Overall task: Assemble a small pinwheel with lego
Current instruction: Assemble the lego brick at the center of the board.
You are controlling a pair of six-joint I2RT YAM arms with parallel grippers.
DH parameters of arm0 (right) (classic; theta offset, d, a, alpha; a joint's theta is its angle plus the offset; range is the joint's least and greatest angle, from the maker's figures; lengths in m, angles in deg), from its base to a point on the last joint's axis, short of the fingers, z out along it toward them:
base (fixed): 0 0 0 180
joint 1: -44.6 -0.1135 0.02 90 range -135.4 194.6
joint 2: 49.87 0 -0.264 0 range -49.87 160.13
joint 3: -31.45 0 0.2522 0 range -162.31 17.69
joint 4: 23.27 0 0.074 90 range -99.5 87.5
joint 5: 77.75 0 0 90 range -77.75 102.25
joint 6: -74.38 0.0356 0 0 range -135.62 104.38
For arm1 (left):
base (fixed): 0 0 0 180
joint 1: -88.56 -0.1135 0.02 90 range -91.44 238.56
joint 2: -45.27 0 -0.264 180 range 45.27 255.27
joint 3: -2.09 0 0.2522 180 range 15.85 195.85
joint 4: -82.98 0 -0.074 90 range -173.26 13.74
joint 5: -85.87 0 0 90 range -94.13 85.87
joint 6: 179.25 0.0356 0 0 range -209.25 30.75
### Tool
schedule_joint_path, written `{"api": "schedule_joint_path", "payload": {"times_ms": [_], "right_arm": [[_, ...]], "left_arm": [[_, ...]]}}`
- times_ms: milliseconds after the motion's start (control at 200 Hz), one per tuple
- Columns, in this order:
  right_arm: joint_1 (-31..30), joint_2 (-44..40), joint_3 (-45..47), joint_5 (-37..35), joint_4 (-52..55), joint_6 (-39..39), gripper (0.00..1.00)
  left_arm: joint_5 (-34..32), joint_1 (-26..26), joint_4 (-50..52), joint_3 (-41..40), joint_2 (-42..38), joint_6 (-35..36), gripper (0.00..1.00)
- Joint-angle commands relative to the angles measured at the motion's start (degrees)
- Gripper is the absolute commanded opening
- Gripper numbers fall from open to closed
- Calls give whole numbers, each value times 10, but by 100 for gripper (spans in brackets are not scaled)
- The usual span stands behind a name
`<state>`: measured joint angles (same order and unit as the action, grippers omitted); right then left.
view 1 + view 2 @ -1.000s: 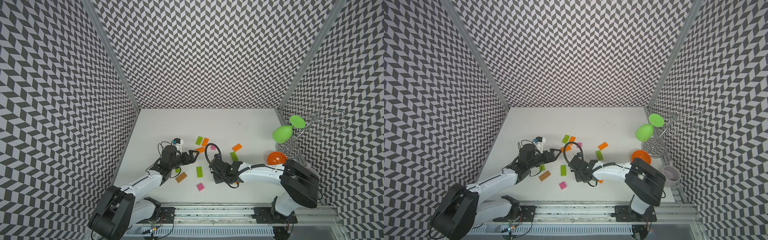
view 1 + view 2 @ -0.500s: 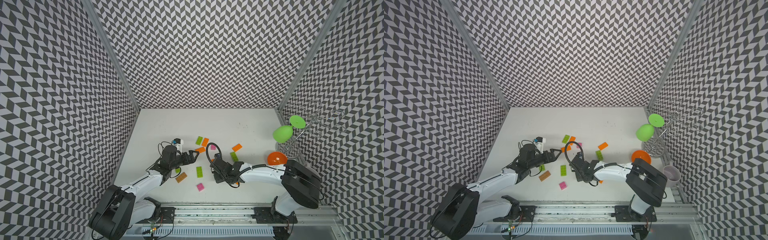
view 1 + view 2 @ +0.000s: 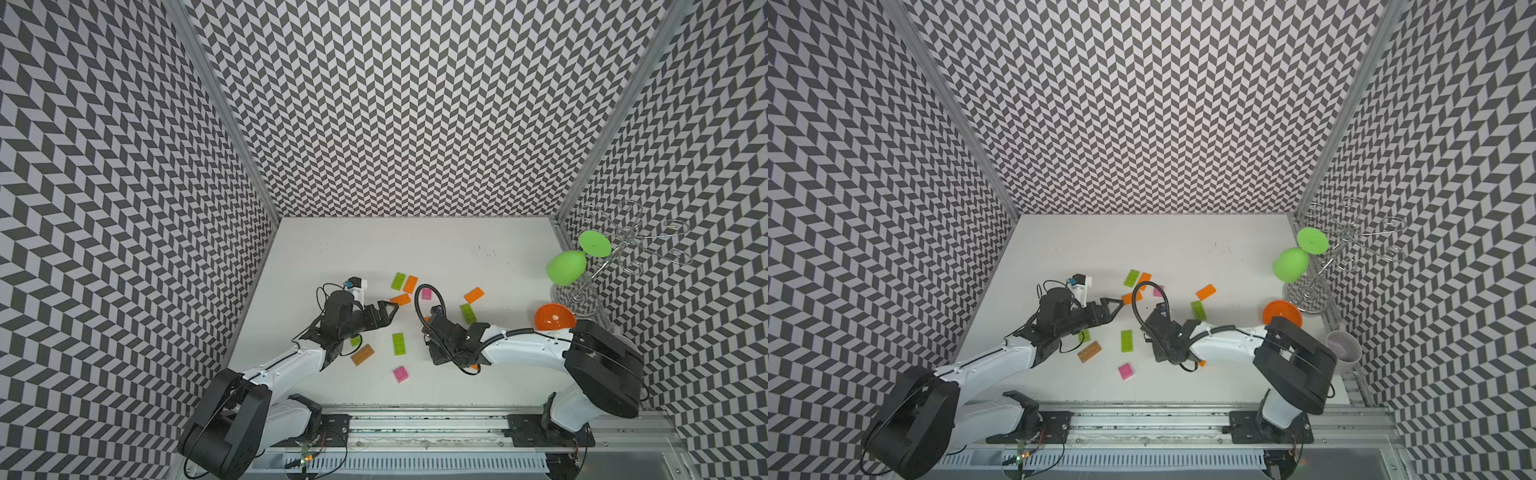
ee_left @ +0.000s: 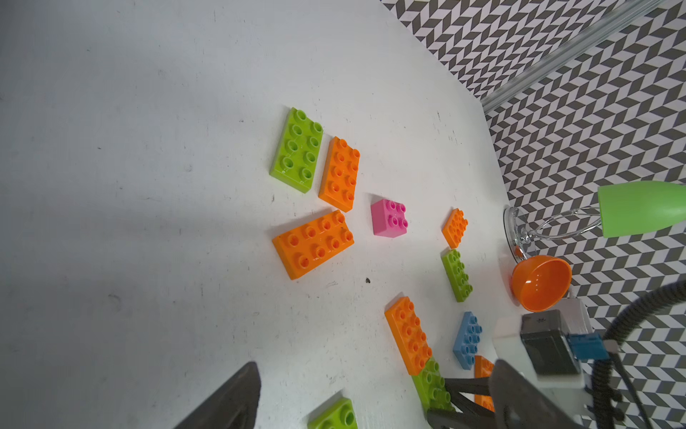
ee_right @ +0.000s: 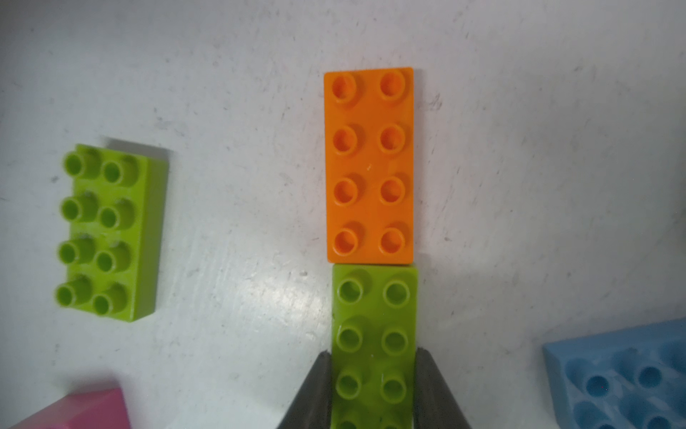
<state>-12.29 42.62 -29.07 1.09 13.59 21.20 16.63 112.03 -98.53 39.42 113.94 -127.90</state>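
Observation:
In the right wrist view my right gripper [image 5: 373, 358] is shut on a lime green lego brick [image 5: 374, 334] lying flat on the white table. An orange brick [image 5: 370, 165] butts end to end against it. A second lime brick [image 5: 111, 232], a pink one [image 5: 85, 408] and a blue one [image 5: 623, 375] lie around them. In both top views the right arm [image 3: 519, 347] hides this pair. My left gripper [image 3: 385, 313] [image 4: 371, 386] stands open and empty, one fingertip beside an orange brick [image 3: 400, 299] [image 4: 313, 243].
More loose bricks lie on the table: lime [image 3: 399, 344], brown [image 3: 362, 354], pink [image 3: 400, 374], pink [image 3: 427, 294], orange [image 3: 473, 295]. At the right stand a green goblet [image 3: 566, 268] on a wire rack [image 3: 623, 245], an orange bowl [image 3: 555, 316] and a grey cup [image 3: 1343, 353].

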Motion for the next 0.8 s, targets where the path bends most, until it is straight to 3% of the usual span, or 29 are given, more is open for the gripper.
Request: {"api": "schedule_joint_path", "payload": {"times_ms": [0, 456, 661, 796], "right_arm": [[9, 29, 20, -7, 46, -8, 35], [8, -6, 8, 22, 29, -20, 55], [12, -101, -7, 4, 21, -18, 71], [44, -159, 6, 1, 20, -16, 73]], "left_arm": [[3, -4, 1, 0, -1, 4, 95], [-4, -3, 30, 15, -21, 6, 96], [-76, 15, 145, 66, -87, 46, 97], [-121, 63, 200, 102, -99, 69, 97]]}}
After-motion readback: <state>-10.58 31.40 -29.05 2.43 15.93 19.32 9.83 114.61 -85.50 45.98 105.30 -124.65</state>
